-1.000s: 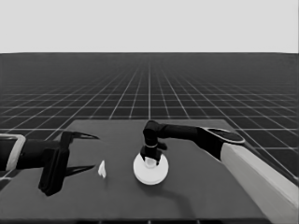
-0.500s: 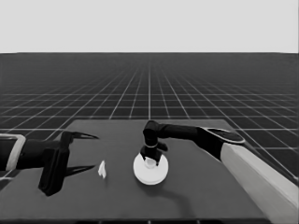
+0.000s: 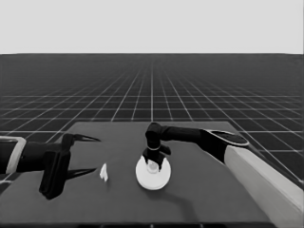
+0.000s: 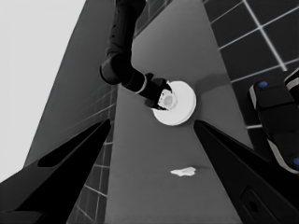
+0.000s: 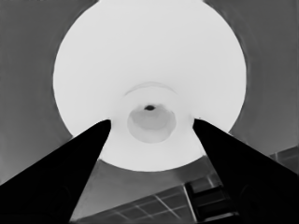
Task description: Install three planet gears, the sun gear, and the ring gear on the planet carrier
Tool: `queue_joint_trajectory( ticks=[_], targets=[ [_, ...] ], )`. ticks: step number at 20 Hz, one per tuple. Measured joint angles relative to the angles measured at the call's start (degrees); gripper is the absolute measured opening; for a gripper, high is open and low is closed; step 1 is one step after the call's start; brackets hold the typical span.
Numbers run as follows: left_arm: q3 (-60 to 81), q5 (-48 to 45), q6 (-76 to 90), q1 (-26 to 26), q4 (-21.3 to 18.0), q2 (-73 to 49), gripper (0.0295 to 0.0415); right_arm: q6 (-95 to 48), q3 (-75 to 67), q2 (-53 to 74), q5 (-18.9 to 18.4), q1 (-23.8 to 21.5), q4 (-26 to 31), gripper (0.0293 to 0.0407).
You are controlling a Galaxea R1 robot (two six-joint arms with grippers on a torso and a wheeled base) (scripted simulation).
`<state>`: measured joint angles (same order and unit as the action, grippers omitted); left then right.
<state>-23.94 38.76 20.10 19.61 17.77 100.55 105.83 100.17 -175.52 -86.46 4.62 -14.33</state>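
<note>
Right gripper (image 3: 153,162): directly above the centre of the large round part, pointing down; its two long, pointed black fingers (image 5: 70,163) are one to each side of the raised hub, with the tips closed against the sides of the hub. It holds the large round part by its hub.
Larger round part (image 3: 153,175): large smooth white stepped disc, directly beneath the right gripper; flat outer face, raised round centre hub with a small dark hole (image 5: 150,108). It is held tilted, above the table. No gears and no smaller round part are visible; whether they lie beneath it cannot be told.
Right arm (image 3: 190,135): black near the gripper, pale grey farther back, extending from the gripper toward the lower right corner of the head view.
Thin white piece (image 3: 103,172): small irregular white sliver, to the left of the right gripper, apart from the larger round part, between the two grippers.
Left gripper (image 3: 88,156): farther left of the thin white piece, over the table's left end, parked; fingers (image 4: 70,154) set wide apart, holding nothing.
Table (image 3: 213,194): dark, flat, matt surface carrying only the thin white piece.
</note>
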Motion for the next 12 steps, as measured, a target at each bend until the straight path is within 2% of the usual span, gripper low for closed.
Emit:
queue_joint_trajectory(
  ticks=[2, 8, 10, 12],
  targets=[
    [0.0, 0.0, 0.0, 0.0, 0.0, 0.0, 0.0385, 0.2, 0.0, 0.0, 0.0, 0.0, 0.0, 0.0384],
    [0.0, 0.0, 0.0, 0.0, 0.0, 0.0, 0.0385, 0.2, 0.0, 0.0, 0.0, 0.0, 0.0, 0.0385],
    [0.0, 0.0, 0.0, 0.0, 0.0, 0.0, 0.0385, -17.8, -2.3, 0.5, -1.4, -4.1, 3.3, 0.0386],
    [0.0, 0.0, 0.0, 0.0, 0.0, 0.0, 0.0385, -24.3, -2.8, 0.6, -1.6, -5.6, 4.5, 0.0385]
  ],
)
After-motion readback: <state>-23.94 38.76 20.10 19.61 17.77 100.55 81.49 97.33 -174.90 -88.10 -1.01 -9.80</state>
